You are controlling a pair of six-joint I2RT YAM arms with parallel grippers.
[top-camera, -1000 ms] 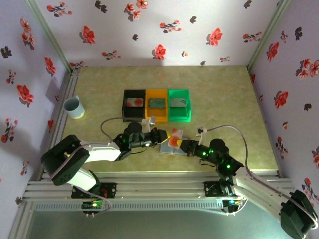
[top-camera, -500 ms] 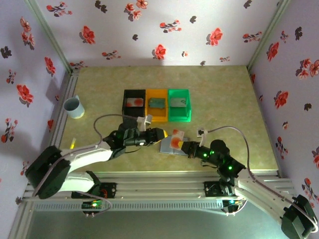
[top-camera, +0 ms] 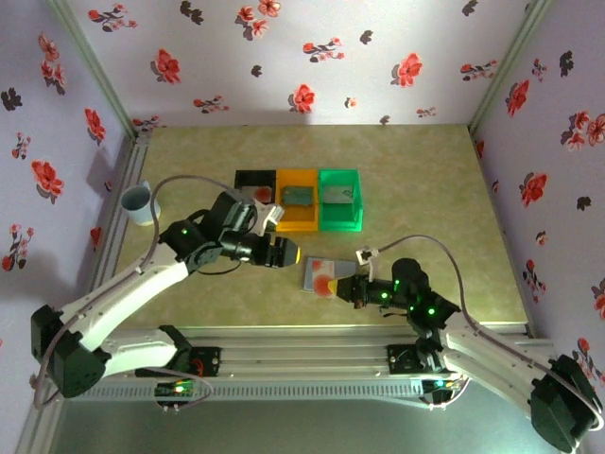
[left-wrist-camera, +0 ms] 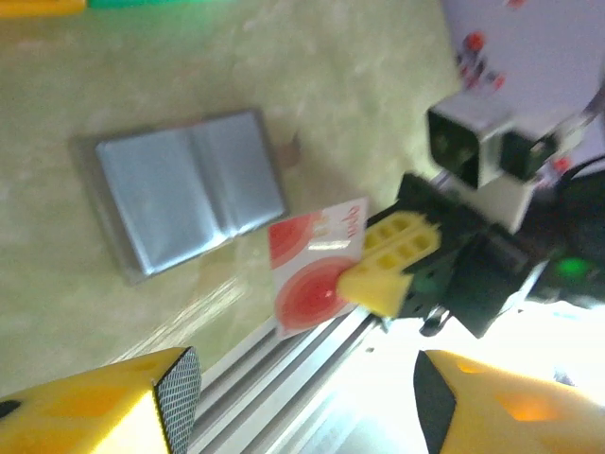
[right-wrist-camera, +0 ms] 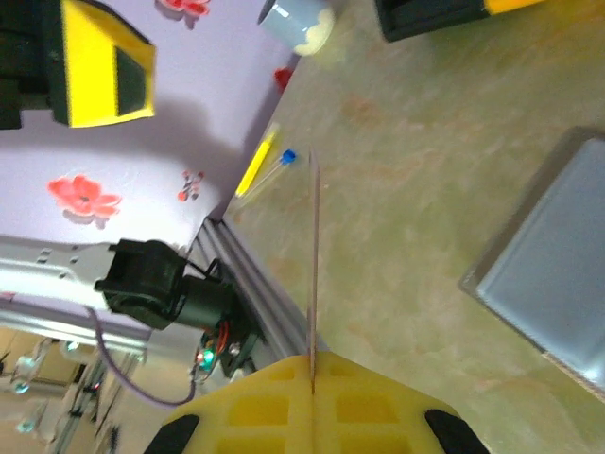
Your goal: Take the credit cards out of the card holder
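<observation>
Scene: Two arms work over a tan table walled in flowered paper.
Right claw: The right gripper is pinched shut on a white credit card with a red mark, holding it by one long side, near a corner. Its own camera sees the card edge-on between the yellow fingers.
Left claw: The left gripper hangs with its jaws apart and nothing between them, above the table to the left of the card holder.
Card holder: The card holder lies open and flat near the middle of the table's near edge. Both blue-grey halves face up, and no card can be made out in them.
Held card: It sits just beside the holder's corner. Whether they touch cannot be told.
Bins: The black bin, orange bin and green bin stand in a row at mid-table, each with a card inside.
Cup: A pale cup stands at the left edge.
Step in hand: By the look of it, the last card is being carried clear of the holder.
Doing it well: The right claw should keep its pinch firm and lift the thin card before swinging it, so the free end does not drag the holder along. The left arm's place beside the bins calls for a path that avoids it.
</observation>
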